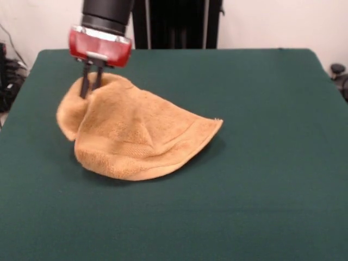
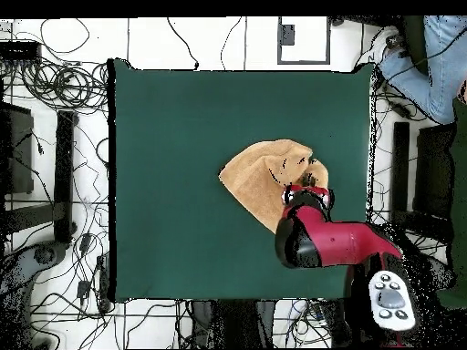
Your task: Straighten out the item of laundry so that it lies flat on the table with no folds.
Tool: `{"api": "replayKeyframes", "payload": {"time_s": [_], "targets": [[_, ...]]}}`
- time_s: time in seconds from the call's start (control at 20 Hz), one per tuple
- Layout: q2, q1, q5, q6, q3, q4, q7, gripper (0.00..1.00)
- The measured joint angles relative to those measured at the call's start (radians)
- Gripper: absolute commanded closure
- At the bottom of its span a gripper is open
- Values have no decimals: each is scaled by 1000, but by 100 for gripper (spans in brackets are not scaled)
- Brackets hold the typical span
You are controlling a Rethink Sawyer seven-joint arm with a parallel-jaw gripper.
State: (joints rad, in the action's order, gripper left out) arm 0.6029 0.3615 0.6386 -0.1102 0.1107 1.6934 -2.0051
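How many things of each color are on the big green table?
Tan-orange: 1, the towel
Red and black: 1, the gripper pinching the towel's raised edge
Dark green: 1, the table itself
Total: 3

Loose cables lie in tangles on the white floor to one side of the desk, seen from overhead, with more cables running along that same side. A dark flat box sits among them. At the top corner of the overhead view a person's leg in blue jeans shows. In the front view, a pale wall stands behind a black stand.
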Motion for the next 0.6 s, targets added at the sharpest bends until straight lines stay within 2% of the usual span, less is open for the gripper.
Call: {"api": "replayKeyframes", "payload": {"time_s": [0.35,0.6], "targets": [[17,23,-22,0,70,-3,0,100],[17,34,-22,0,86,-2,0,100]]}}
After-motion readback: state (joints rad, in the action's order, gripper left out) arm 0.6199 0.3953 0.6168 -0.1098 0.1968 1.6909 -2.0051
